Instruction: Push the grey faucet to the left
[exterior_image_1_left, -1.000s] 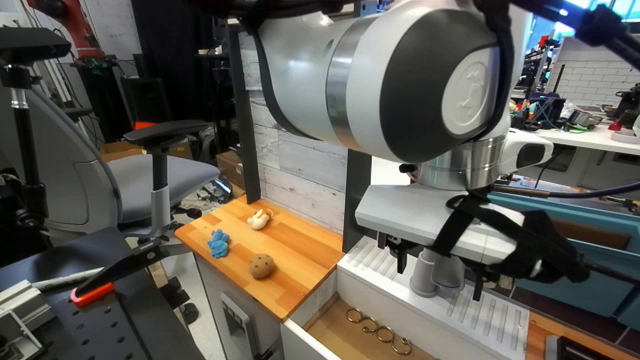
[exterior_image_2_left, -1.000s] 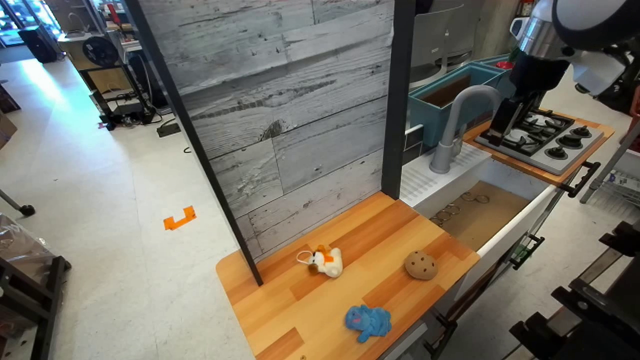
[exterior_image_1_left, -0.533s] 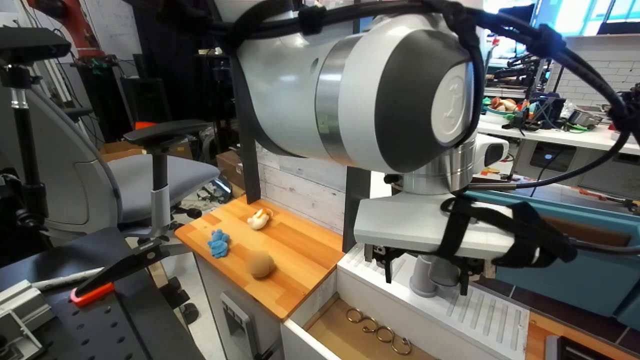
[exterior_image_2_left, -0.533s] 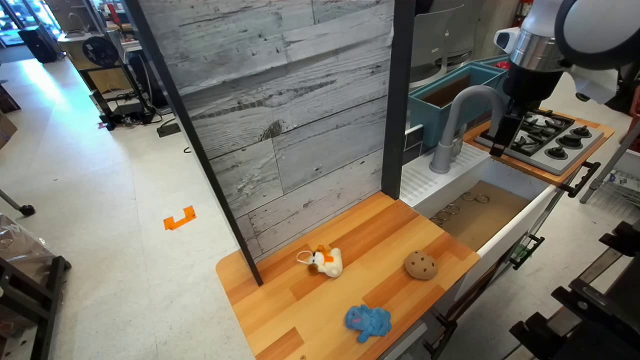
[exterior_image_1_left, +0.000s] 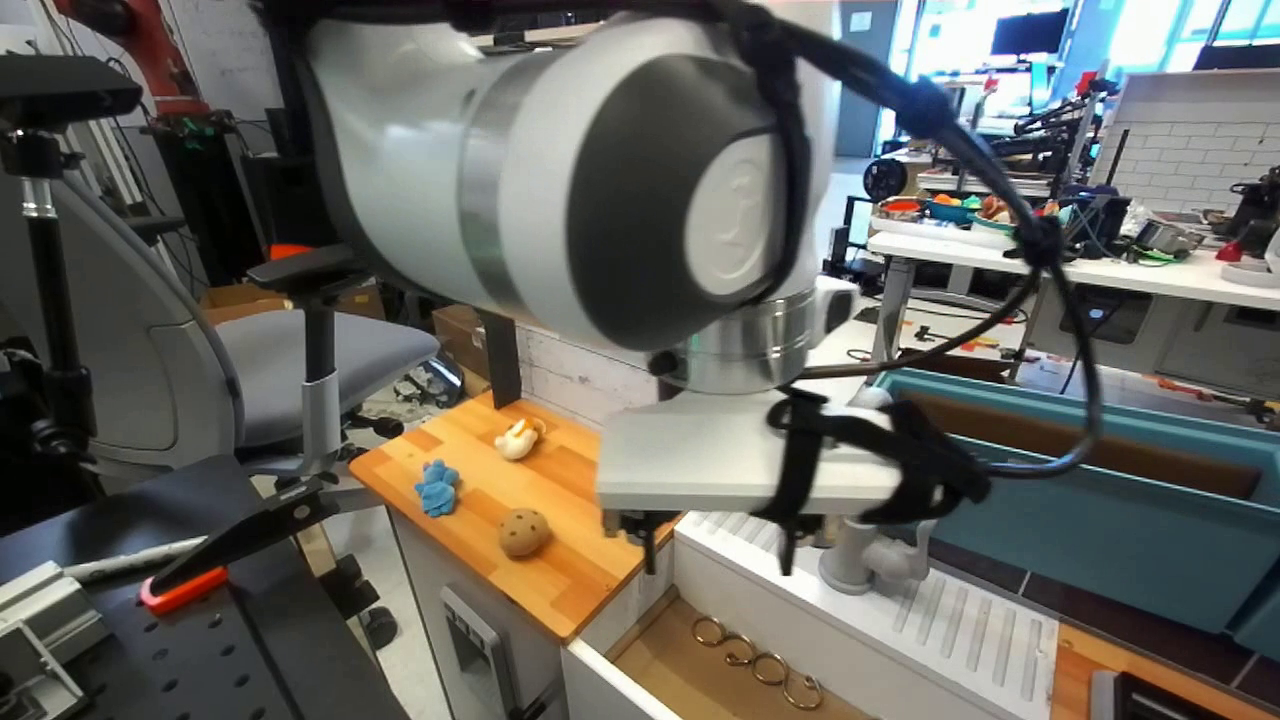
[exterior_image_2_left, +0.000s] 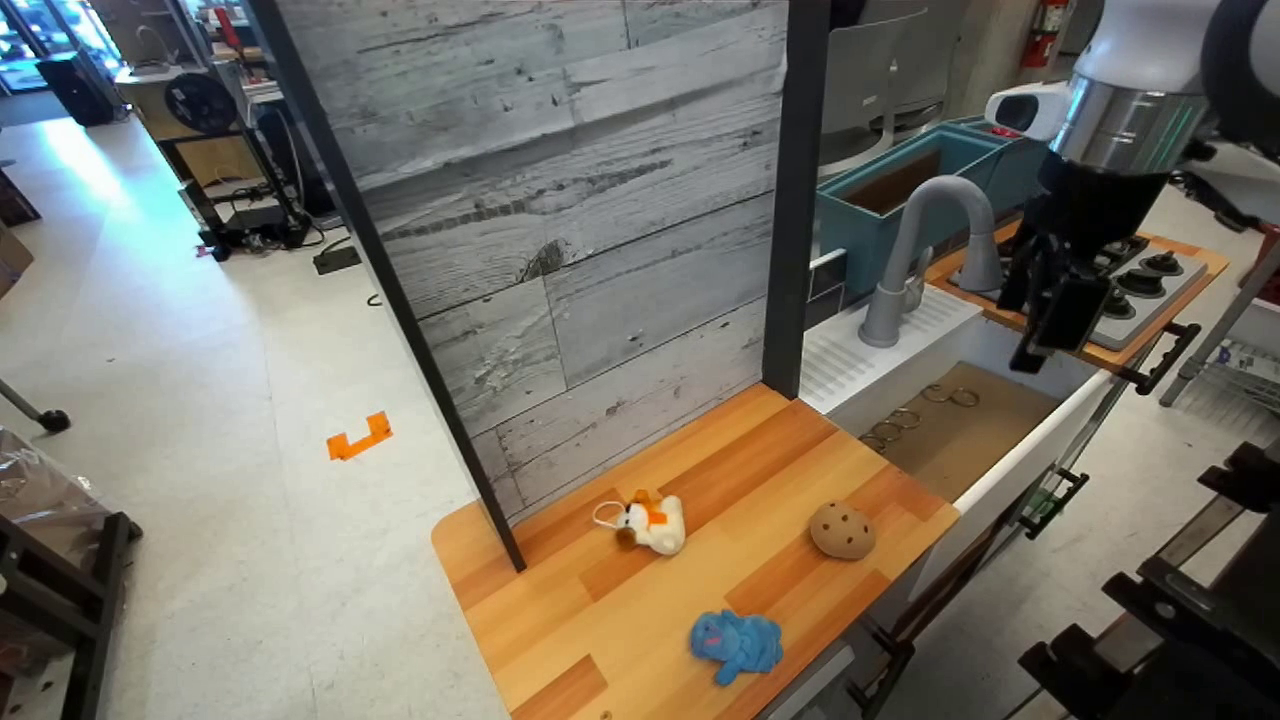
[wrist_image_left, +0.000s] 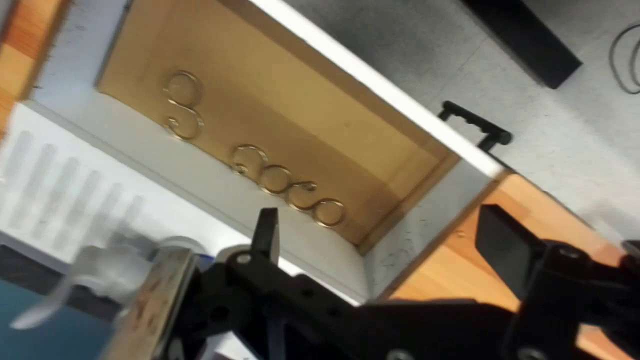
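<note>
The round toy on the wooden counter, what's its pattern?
The round toy is brown with scattered dark spots, clearest in an exterior view.

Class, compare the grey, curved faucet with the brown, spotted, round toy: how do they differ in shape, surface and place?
Shape: the grey, curved faucet is tall and arched; the brown, spotted, round toy is low and rounded.
Surface: the faucet is plain; the toy carries dark spots.
Place: the faucet stands on the white, ribbed ledge; the toy rests on the striped wooden worktop.
Shared: neither is held by the open black pincer.
</note>
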